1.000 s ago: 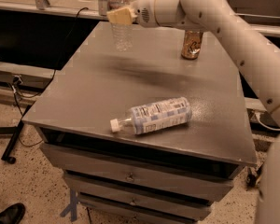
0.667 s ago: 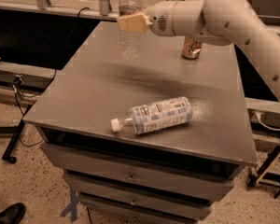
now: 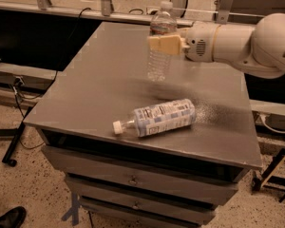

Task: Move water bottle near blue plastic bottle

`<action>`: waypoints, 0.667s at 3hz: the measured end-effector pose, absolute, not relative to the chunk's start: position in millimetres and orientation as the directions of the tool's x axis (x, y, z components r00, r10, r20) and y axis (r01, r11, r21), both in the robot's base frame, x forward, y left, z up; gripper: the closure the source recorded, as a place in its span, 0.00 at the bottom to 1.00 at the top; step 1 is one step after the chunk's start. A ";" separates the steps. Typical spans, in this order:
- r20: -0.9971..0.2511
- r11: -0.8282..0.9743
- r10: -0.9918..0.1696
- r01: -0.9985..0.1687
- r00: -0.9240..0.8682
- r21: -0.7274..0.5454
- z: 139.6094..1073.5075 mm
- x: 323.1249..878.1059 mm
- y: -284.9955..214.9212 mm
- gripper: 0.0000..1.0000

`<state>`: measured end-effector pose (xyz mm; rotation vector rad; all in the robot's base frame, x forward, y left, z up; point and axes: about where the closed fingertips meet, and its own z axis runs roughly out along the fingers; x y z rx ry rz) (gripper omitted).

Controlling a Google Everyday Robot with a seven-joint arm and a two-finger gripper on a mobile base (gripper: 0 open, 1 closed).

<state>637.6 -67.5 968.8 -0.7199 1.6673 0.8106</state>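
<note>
The water bottle (image 3: 160, 44), slim, clear and ribbed with a white cap, hangs upright above the grey table top (image 3: 95, 80). My gripper (image 3: 164, 44) is shut on the water bottle around its upper body, reaching in from the right on the white arm (image 3: 237, 44). The blue plastic bottle (image 3: 157, 118), with its blue-and-white label, lies on its side near the table's front edge, cap pointing left. The water bottle is held above and behind it, clear of the surface.
The table top sits on a drawer cabinet (image 3: 133, 179). A metal rail (image 3: 66, 11) runs behind the table. A shoe (image 3: 7, 218) is on the floor at the lower left. A stand base (image 3: 275, 179) stands at the right.
My gripper has carried the water bottle from the table's far left corner rightward and toward the front, closer to the lying blue plastic bottle. The tan can is no longer in view.
</note>
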 end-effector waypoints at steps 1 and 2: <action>-0.972 0.592 -0.055 -0.791 -0.230 0.154 952.2 618.7 -83.6 1.00; -0.969 0.590 -0.043 -0.788 -0.245 0.173 937.5 606.2 -91.4 1.00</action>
